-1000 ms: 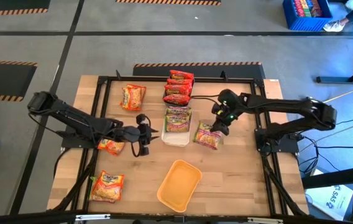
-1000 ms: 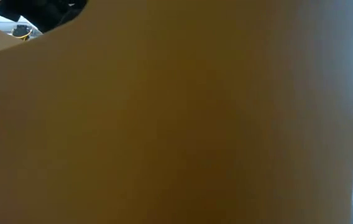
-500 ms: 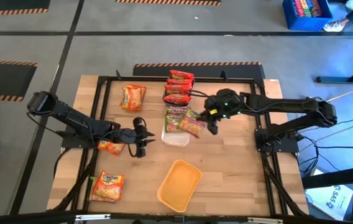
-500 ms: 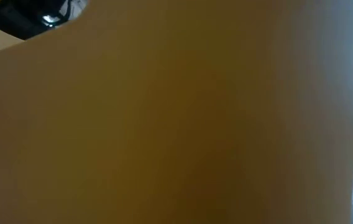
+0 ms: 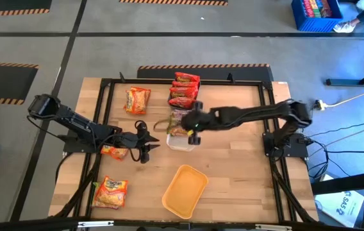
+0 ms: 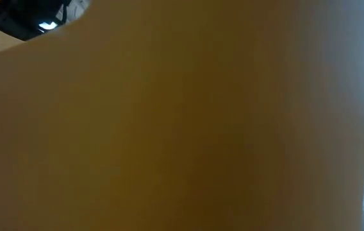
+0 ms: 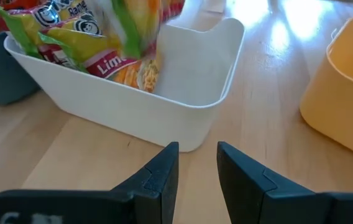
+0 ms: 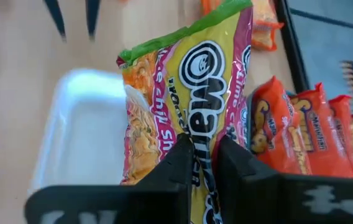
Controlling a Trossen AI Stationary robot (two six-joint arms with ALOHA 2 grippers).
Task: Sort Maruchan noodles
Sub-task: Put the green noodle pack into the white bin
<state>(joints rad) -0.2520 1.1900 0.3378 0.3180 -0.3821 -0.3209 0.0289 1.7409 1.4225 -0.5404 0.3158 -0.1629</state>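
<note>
My right gripper (image 5: pixel 192 132) is shut on a green-and-red Maruchan packet (image 8: pixel 189 81) and holds it over the white tray (image 5: pixel 182 142), where another green-and-red packet (image 7: pixel 58 43) lies. Red packets (image 5: pixel 184 90) are stacked in the blue-grey tray just beyond. Orange packets lie on the table at the far left (image 5: pixel 137 99), under my left arm (image 5: pixel 114 151) and at the near left (image 5: pixel 110 192). My left gripper (image 7: pixel 198 168) stands open and empty, low over the table, just left of the white tray. My right gripper pinches the green-and-red packet between its two fingers at one end of its flat faces (image 8: pixel 204 163). The fingers come slanting down from the table's right. The packet sticks out beyond the fingertips, lifted clear, above the white tray (image 8: pixel 83 137).
An orange-yellow tray (image 5: pixel 184 189) stands near the front edge and its wall (image 6: pixel 182 128) blocks nearly the whole low view. A black frame (image 5: pixel 105 115) runs round the table top. Bare wood lies right of the white tray.
My right gripper has lifted the green-and-red packet off the table right of the white tray and swung it toward the table's left, rolling as it went, until it hangs over the tray. My left gripper has sunk a little.
</note>
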